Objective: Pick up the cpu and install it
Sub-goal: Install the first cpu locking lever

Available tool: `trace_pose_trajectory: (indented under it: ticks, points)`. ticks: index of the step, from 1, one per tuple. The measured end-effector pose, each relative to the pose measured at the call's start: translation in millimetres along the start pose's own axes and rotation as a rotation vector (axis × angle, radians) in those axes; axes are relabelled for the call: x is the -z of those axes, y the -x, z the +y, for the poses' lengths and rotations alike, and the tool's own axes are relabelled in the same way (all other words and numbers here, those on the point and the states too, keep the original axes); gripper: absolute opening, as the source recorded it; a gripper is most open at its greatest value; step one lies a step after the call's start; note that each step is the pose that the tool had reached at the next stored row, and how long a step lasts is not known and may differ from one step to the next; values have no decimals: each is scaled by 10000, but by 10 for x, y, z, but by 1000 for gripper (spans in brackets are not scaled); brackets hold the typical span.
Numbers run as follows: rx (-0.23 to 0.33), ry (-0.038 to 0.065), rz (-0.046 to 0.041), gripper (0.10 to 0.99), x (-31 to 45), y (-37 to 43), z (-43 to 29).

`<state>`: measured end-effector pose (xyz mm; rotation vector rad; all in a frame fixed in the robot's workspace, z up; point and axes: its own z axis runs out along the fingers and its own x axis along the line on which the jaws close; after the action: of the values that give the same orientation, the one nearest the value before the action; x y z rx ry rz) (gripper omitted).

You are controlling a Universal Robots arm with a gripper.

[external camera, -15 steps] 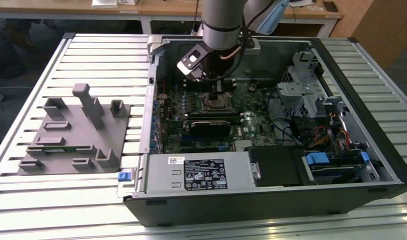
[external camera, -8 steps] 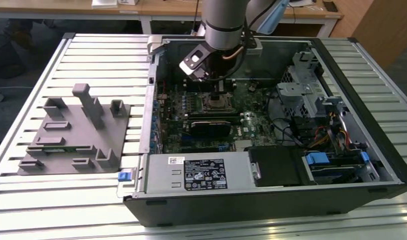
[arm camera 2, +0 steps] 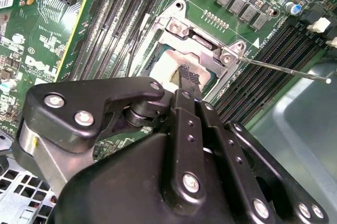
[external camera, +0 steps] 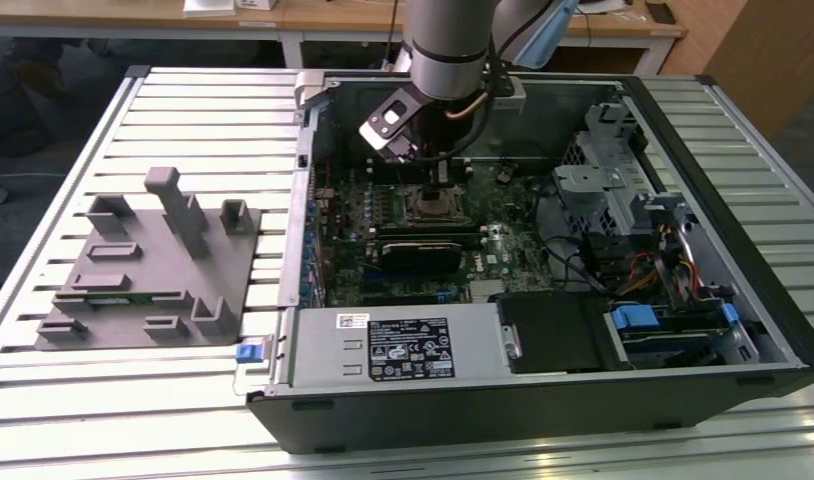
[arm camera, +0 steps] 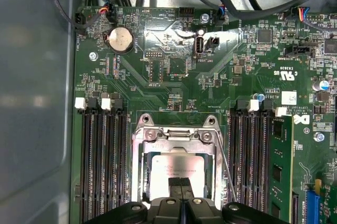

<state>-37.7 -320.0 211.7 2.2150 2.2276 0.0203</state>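
Note:
The cpu [arm camera: 167, 174] is a pale silver-white square lying flat inside the silver socket frame [arm camera: 176, 135] on the green motherboard; in the second wrist view the cpu [arm camera 2: 160, 70] shows beside the metal bracket [arm camera 2: 197, 42]. My gripper [arm camera: 180, 186] stands straight over it, black fingers pressed together, tips at or just above the chip's top; I cannot tell whether they touch. In the second wrist view the gripper [arm camera 2: 185, 74] points down at the chip. In the exterior view my gripper [external camera: 441, 180] hangs inside the open computer case over the socket [external camera: 434, 205].
A thin metal lever [arm camera: 227, 166] stands beside the socket, with black memory slots [arm camera: 102, 161] on both sides and a green memory stick [arm camera: 278, 171] in one. Outside the case lies the grey fixture [external camera: 140, 270]. Power supply [external camera: 394, 345], drive cage [external camera: 607, 175] and cables crowd the case.

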Motion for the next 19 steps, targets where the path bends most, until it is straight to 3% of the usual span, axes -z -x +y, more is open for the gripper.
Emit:
trace_pose_trajectory:
  ticks: [19]
  points:
    - [0, 0, 0, 106, 106, -1, 1]
